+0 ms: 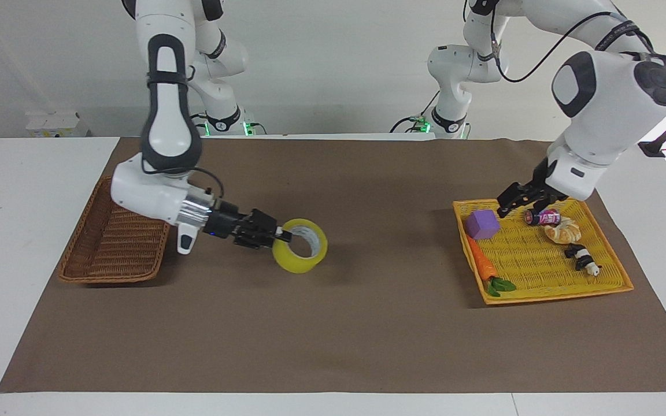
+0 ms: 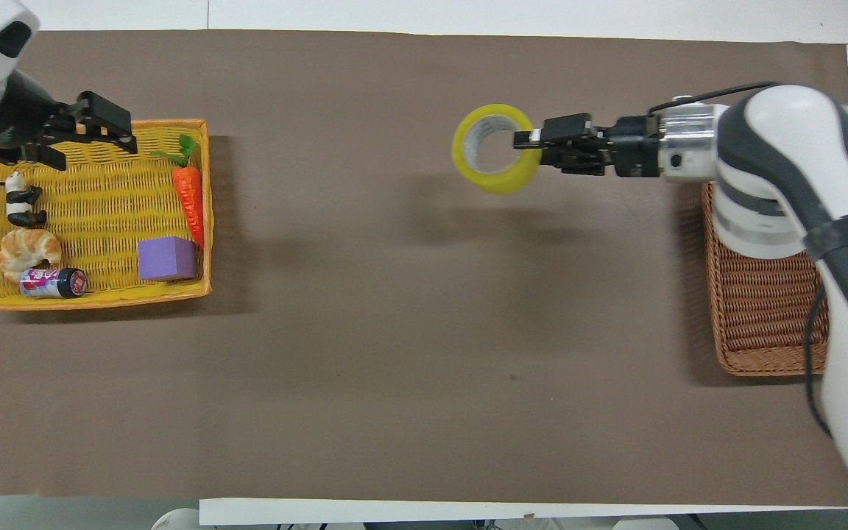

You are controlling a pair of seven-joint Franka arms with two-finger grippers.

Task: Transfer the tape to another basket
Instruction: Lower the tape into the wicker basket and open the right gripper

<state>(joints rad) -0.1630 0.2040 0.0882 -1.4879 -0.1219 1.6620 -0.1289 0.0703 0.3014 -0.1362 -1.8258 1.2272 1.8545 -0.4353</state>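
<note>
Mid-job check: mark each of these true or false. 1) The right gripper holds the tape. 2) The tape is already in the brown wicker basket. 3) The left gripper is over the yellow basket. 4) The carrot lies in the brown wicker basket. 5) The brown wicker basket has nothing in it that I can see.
1) True: the right gripper has its fingers shut on the wall of the tape.
2) False: the tape is in the air over the brown mat, not yet over the brown wicker basket.
3) True: the left gripper is over the yellow basket, open.
4) False: the carrot lies in the yellow basket.
5) True, though the right arm hides part of it.
</note>
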